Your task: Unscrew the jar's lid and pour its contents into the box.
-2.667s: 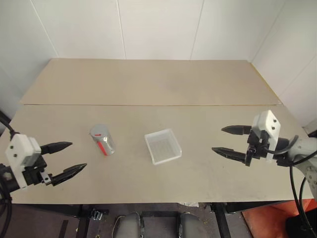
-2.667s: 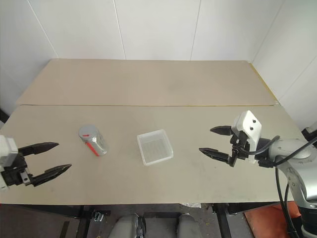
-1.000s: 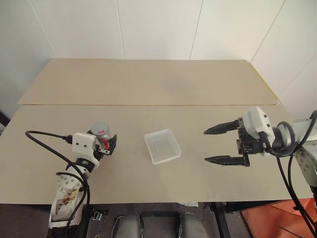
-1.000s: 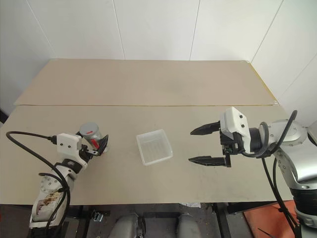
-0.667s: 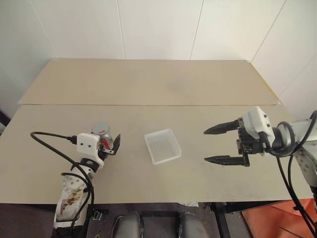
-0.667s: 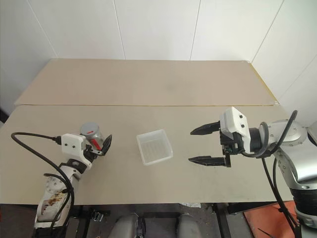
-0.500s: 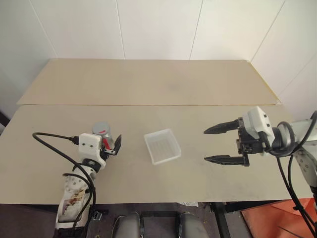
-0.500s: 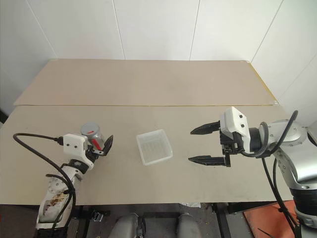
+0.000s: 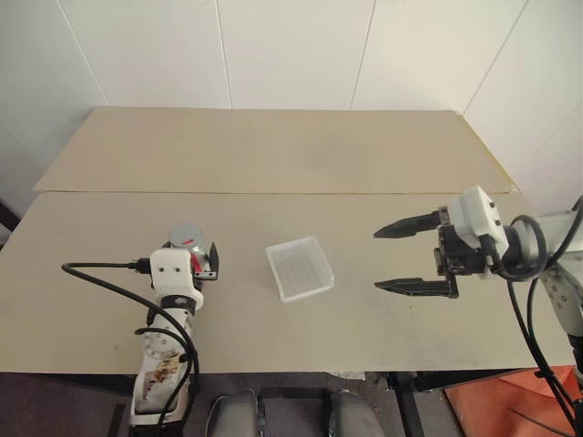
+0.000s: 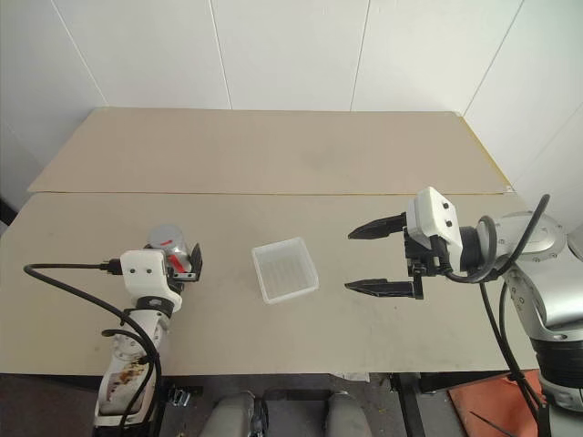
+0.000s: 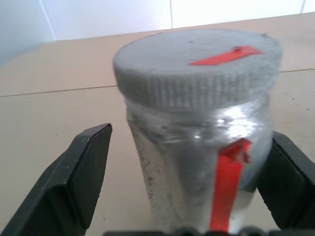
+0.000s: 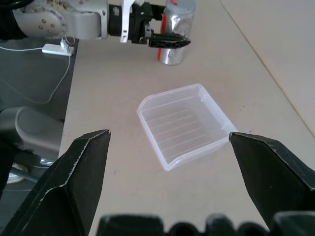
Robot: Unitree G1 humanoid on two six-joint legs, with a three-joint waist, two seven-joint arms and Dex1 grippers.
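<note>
Jar (image 9: 189, 242), lid (image 11: 197, 61) on, upright on table (image 9: 273, 164) beside box (image 9: 299, 269). Left gripper (image 11: 189, 172) spread around jar, not clamped. Right gripper (image 9: 406, 256) spread, beyond box. Risk: uneven closing tips jar.

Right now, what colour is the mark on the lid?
Red, on the grey lid; clearest in the left wrist view.

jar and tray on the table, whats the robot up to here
The left hand sits open around the jar, one finger on each side, not yet closed on it. The jar stands upright on the table with its lid on. The right hand hovers open to the right of the empty box. Nothing is unscrewed or poured yet.
</note>
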